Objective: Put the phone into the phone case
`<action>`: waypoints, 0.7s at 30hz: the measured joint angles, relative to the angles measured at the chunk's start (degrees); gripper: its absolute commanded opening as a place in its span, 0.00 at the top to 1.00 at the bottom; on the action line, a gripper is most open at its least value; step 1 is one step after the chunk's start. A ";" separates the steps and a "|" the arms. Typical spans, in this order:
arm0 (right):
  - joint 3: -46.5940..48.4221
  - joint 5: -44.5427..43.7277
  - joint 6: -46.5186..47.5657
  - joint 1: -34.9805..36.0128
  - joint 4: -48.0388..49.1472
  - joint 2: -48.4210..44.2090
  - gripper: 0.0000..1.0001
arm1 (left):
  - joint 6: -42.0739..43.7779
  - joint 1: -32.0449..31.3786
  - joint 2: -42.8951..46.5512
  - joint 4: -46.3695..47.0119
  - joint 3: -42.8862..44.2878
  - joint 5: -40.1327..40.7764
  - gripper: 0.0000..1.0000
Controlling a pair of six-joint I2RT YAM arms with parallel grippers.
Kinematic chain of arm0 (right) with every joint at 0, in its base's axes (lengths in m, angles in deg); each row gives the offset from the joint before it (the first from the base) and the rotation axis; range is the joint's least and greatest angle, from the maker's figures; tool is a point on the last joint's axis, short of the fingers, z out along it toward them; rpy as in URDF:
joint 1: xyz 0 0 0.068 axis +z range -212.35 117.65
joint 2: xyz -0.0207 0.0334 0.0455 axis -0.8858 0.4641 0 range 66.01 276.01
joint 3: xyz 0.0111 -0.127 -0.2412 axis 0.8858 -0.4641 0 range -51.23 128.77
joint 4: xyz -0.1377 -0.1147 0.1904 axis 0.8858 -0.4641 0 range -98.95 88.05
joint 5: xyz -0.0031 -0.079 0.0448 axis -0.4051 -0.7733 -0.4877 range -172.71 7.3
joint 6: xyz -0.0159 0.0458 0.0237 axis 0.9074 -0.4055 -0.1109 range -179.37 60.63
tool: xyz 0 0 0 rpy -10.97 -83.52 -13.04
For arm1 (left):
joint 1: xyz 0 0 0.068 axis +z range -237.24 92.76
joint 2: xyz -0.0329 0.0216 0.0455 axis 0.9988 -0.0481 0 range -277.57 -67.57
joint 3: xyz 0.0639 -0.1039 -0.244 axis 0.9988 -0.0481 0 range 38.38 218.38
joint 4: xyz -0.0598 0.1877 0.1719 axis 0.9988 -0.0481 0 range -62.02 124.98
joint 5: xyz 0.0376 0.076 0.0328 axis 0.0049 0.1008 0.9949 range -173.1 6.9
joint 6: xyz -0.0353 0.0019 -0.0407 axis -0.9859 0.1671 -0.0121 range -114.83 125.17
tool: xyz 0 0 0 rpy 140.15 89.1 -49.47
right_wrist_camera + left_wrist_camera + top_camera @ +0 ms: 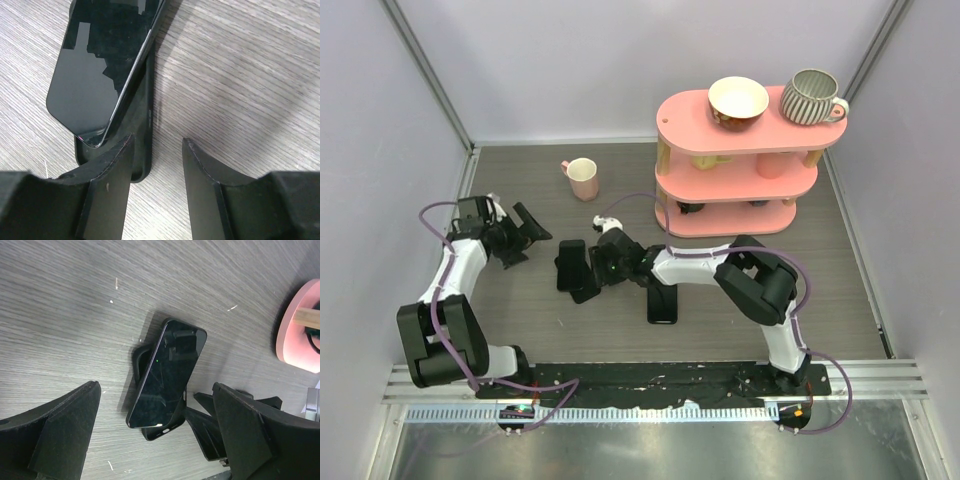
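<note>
From above, your left claw gapes near the worktop's left edge; the right claw sits by the phone, left of centre. The left wrist shows the phone tilted across the case. The right wrist shows that claw spread at the case's end.

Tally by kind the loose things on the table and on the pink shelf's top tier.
Mugs: 2 (pale pink ceramic mug; grey ribbed ceramic mug)
Bowls: 1 (cream ceramic bowl)
Phones: 1 (glossy black rectangular phone)
Cases: 1 (matte black phone case)
Unidentified: 1 (flat black rectangular slab)
Total: 6
</note>
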 measured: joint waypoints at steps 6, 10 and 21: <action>3.82 -1.57 0.20 0.70 -1.79 2.54 0.62 | 0.00 0.00 -1.55 0.07 -0.68 -1.36 0.00; 5.51 -5.55 0.85 1.92 -3.74 3.52 0.87 | 0.00 0.00 -1.57 -0.31 -0.68 -1.29 0.00; -5.53 -10.80 -3.80 2.80 -1.60 -3.78 0.99 | 1.25 -8.35 -1.20 -3.28 -1.73 2.64 0.19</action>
